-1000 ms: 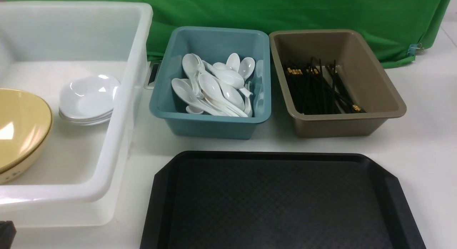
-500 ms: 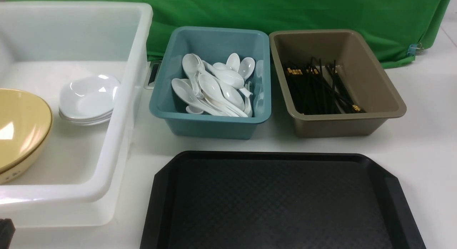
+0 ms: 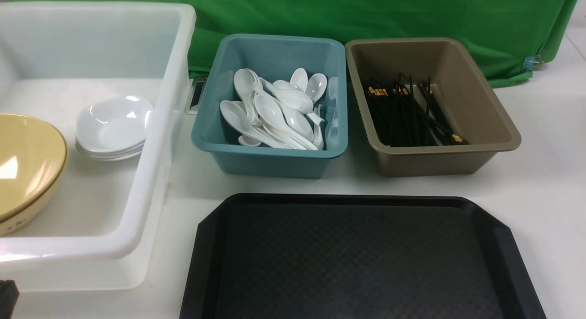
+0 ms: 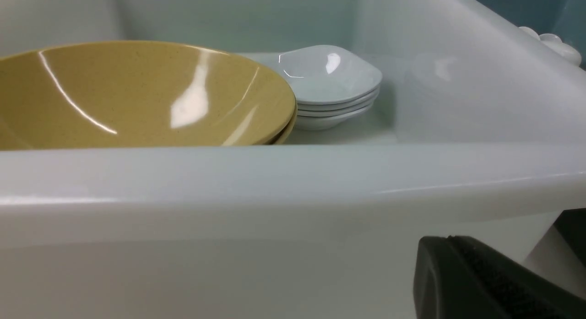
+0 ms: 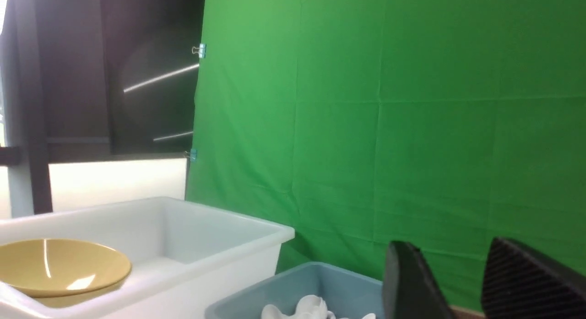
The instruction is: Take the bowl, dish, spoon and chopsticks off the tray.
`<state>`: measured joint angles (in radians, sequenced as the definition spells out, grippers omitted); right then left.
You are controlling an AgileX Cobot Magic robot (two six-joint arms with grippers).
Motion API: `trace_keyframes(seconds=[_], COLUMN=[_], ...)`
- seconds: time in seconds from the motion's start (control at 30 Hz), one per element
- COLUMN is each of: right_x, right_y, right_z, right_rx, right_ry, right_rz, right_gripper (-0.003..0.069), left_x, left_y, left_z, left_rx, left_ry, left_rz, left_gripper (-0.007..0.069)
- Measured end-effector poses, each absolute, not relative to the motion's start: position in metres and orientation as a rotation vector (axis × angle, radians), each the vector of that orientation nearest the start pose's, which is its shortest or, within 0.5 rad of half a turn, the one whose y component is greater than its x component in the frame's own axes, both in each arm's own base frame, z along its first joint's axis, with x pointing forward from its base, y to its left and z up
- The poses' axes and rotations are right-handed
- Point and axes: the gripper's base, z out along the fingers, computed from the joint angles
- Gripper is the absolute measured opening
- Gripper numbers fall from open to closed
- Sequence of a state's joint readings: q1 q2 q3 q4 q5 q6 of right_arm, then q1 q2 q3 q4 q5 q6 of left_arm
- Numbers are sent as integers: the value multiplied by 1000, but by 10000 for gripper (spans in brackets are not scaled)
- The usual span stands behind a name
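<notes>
The black tray (image 3: 357, 259) lies at the front with nothing on the part I see. The yellow bowl (image 3: 27, 163) (image 4: 137, 94) (image 5: 59, 266) sits in the white bin (image 3: 151, 172), beside a stack of white dishes (image 3: 112, 127) (image 4: 329, 76). Several white spoons (image 3: 274, 113) fill the teal tub (image 3: 270, 163). Black chopsticks (image 3: 407, 115) lie in the brown tub (image 3: 435, 161). My left gripper (image 4: 446, 240) is shut and empty, low outside the bin's near wall (image 4: 274, 181). My right gripper (image 5: 451, 259) hangs open and empty in the air, facing the green backdrop.
A green cloth (image 3: 366, 12) hangs behind the tubs. White tabletop (image 3: 549, 181) runs to the right of the tray and the brown tub. The teal tub (image 5: 311, 282) with its spoons (image 5: 311, 307) shows left of the right gripper's fingers (image 5: 412, 282).
The dark tip of my left gripper at the lower left corner of the front view has slipped slightly farther out of frame. Everything else is still.
</notes>
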<state>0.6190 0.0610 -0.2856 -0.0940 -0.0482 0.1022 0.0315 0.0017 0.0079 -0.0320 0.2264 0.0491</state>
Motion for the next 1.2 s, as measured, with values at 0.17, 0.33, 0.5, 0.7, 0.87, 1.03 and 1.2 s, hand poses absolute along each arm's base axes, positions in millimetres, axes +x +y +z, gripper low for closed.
trace_keyframes(seconds=[0.17, 0.33, 0.5, 0.7, 0.87, 1.03, 1.2], right_x=[31, 32, 50, 56, 56, 56, 56], right_y=[22, 21, 17, 4, 0, -1, -1], right_z=[308, 298, 243, 192, 188, 188, 188], right_rx=[-383, -397, -352, -238, -168, -146, -145], right_ry=[1174, 1174, 1338, 1674, 1726, 1732, 1732], right_rz=[530, 435, 137, -94, -152, -146, -146], right_gripper=[239, 239, 239, 239, 239, 239, 239], left_x=[56, 56, 56, 56, 56, 56, 56], left_y=[1, 1, 1, 1, 1, 1, 1], left_z=[190, 190, 190, 190, 190, 190, 190], left_rx=[-6, -6, -6, -6, -6, -6, -6], left_ry=[1720, 1719, 1717, 1717, 1719, 1721, 1721], left_rz=[31, 31, 31, 32, 32, 32, 32], left_gripper=[1, 1, 3, 3, 3, 3, 3])
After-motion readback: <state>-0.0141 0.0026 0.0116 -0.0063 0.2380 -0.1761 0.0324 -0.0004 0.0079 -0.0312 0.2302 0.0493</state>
